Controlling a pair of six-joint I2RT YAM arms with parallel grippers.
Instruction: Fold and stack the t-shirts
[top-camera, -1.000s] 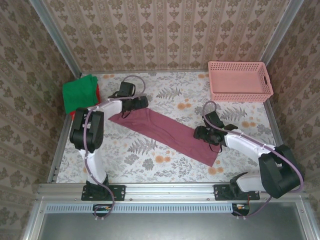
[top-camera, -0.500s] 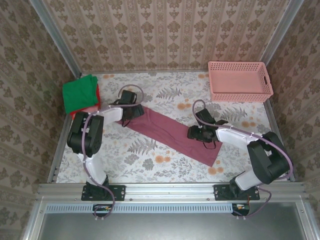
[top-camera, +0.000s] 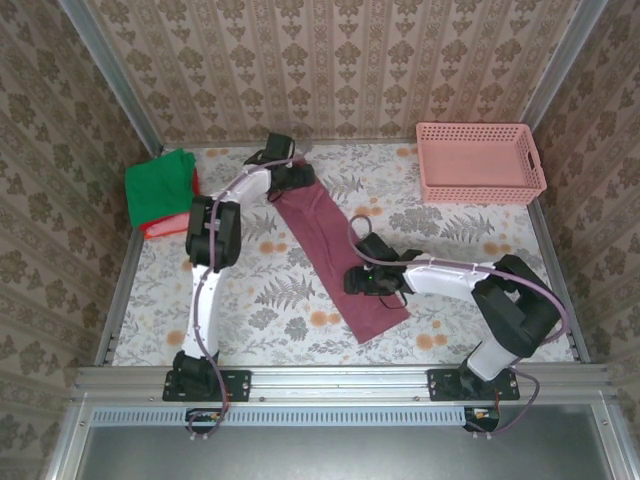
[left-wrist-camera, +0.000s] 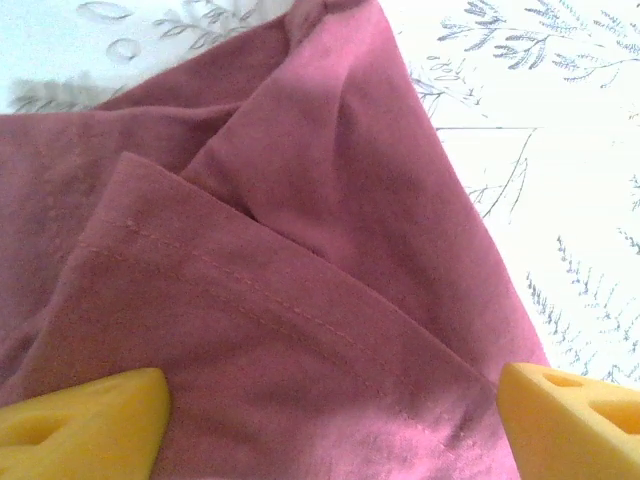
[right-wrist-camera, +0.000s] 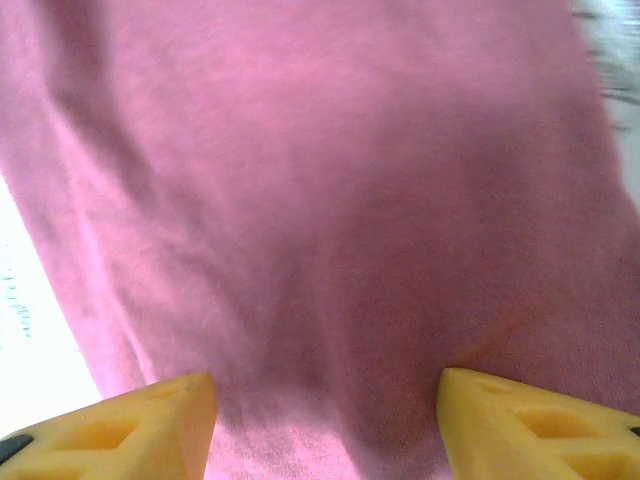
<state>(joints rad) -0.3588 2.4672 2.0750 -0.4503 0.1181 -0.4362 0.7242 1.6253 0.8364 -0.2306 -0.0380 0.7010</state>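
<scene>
Our left tool (top-camera: 292, 180) stands with its jaws wide apart over the far end of the maroon t-shirt (top-camera: 335, 250). In the left wrist view the left tool (left-wrist-camera: 330, 425) has its yellow fingertips (left-wrist-camera: 85, 420) on either side of a folded hem, with the cloth lying loose between them. We see nothing pinched there.

Our right tool (top-camera: 364, 280) sits on the near half of the same shirt, toward its right edge. In its own wrist view the right tool (right-wrist-camera: 325, 425) is also parted, about halfway, with smooth pink cloth spanning the gap. We judge that it rests on the shirt rather than clamping it.

The maroon t-shirt lies flat on the surface (top-camera: 270, 310) as a long, narrow band running from the far end to the near right, so we take the lengthwise folds as done. Well to its left and toward the far side, a green t-shirt (top-camera: 158, 185) sits folded on top of a red t-shirt (top-camera: 152, 230). A pink basket (top-camera: 480, 192) stands well to its right.

Two shirts look finished. What remains, as we judge it, is to fold the band crosswise and carry it onto that stack.
</scene>
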